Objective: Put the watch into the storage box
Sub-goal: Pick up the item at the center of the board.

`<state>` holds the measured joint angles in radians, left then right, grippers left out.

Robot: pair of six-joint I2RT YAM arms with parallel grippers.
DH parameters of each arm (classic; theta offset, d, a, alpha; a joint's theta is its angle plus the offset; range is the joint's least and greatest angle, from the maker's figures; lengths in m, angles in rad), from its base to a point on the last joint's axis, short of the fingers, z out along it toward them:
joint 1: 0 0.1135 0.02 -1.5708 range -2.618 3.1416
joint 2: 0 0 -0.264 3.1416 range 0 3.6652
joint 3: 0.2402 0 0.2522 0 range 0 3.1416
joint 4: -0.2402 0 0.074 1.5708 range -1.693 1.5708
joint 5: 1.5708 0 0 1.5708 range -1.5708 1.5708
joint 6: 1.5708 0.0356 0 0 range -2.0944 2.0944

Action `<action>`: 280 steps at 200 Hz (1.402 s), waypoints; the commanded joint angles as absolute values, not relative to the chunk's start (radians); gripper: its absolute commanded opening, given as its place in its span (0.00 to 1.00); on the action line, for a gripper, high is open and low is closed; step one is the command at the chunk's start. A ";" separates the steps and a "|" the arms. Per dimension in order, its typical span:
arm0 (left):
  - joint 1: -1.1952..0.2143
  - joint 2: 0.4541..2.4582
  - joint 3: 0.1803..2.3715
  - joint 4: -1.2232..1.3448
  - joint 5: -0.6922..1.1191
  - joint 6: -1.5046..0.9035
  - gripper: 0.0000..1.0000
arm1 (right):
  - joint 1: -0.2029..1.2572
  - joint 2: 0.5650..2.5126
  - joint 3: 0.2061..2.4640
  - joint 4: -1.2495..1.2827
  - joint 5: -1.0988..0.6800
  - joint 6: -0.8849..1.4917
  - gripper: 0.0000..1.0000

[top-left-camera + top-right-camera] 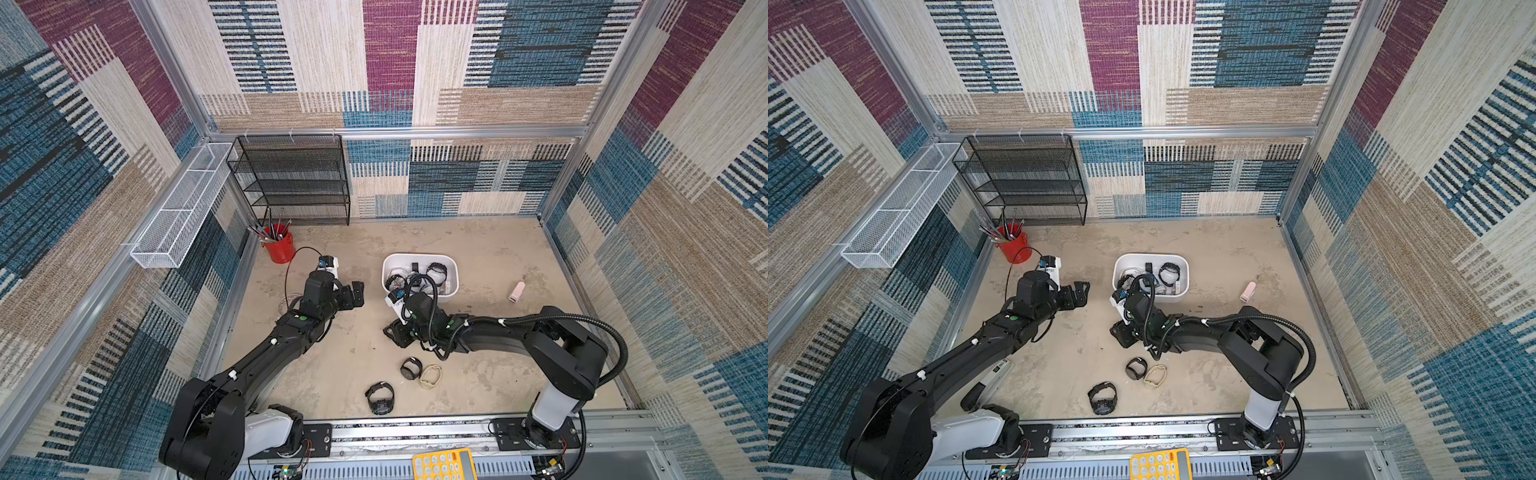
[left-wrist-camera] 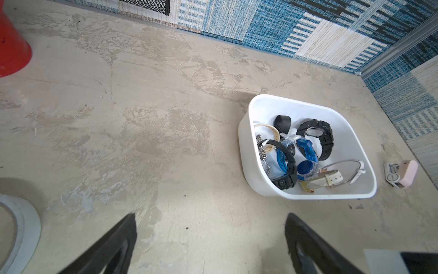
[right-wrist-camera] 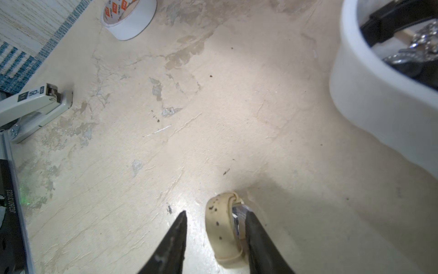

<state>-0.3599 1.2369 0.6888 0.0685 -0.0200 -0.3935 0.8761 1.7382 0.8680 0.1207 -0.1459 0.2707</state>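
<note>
- Your right fingers (image 3: pixel 260 242) straddle the cream watch (image 3: pixel 220 227) on the table (image 3: pixel 213 118). One finger touches its case and the other stands just clear of the strap, so the watch is bracketed, not clamped.
- Your left fingers (image 2: pixel 113 244) are spread wide with nothing between them, above bare table at about 9 o'clock from the storage box (image 1: pixel 419 258) in a top view.
- That cream watch lies outside the box, near its wall; from above, the right wrist hides it, at roughly 7 o'clock from the box.
- Several watches (image 2: pixel 315 137), black, blue and white, lie inside the box.
- At about 5 o'clock from your right fingers lie a black watch (image 1: pixel 411 368), a beige watch (image 1: pixel 430 376) just beside it, and a larger black watch (image 1: pixel 380 399) nearer you.
</note>
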 commanded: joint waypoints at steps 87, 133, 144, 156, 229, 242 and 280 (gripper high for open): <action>-0.355 1.261 0.684 0.103 0.025 -0.416 0.98 | 0.879 1.697 0.882 0.100 -0.074 0.250 0.14; -0.354 1.294 0.693 0.126 0.072 -0.442 0.98 | 0.875 1.615 0.888 0.073 -0.046 0.238 0.13; -0.354 1.305 0.694 0.132 0.075 -0.440 0.98 | 0.870 1.595 0.893 0.069 -0.029 0.227 0.13; -0.354 1.311 0.697 0.133 0.083 -0.442 0.98 | 0.855 1.579 0.906 0.053 -0.022 0.221 0.13; -0.354 1.321 0.703 0.152 0.182 -0.437 0.98 | 0.728 1.529 0.952 0.080 -0.043 0.206 0.14; -0.354 1.316 0.702 0.156 0.202 -0.445 0.98 | 0.713 1.541 0.979 0.075 -0.039 0.199 0.14; -0.354 1.321 0.696 0.169 0.232 -0.430 0.98 | 0.679 1.610 1.045 0.091 -0.015 0.178 0.14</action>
<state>-0.3553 1.3197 0.6941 0.1364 0.1921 -0.4408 0.6968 1.5738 1.0046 0.0620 -0.0418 0.1963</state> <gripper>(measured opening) 0.981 0.145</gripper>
